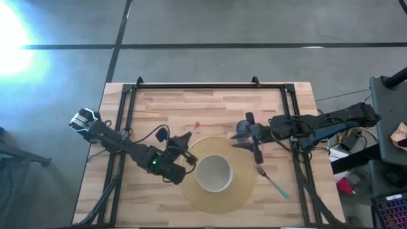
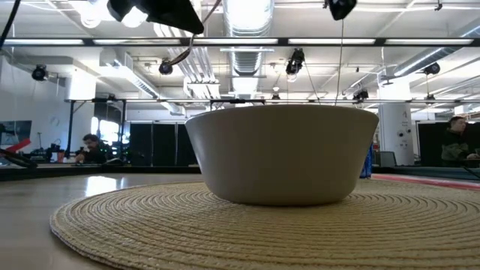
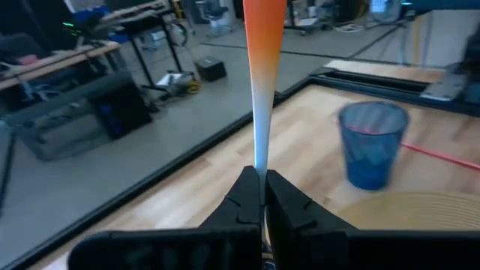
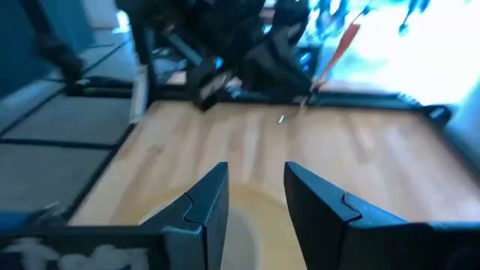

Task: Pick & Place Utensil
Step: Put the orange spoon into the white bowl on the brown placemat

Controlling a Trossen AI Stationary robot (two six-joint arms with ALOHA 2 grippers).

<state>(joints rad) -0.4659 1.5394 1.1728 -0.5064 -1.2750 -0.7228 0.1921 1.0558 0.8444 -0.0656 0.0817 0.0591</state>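
Transport step: left claw (image 3: 262, 196) clamped on orange-handled utensil (image 3: 262, 90), beside bowl (image 1: 213, 173). Right claw (image 4: 255, 196) apart, empty. Next: carry to right claw, hand over.

Pale wood-grain table (image 1: 210, 108), smooth. The round mat (image 2: 247, 225) looks woven, ribbed, rough. White bowl (image 2: 281, 154) smooth, matt. Blue cup (image 3: 373, 144) looks like translucent plastic.

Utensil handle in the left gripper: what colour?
Orange fading to white, clearest in the left wrist view.

The right gripper (image 4: 255, 199) hung with fingers apart above the wooden table (image 4: 360, 165). The left arm (image 4: 247, 52) held an orange-handled utensil (image 4: 341, 41) beyond.
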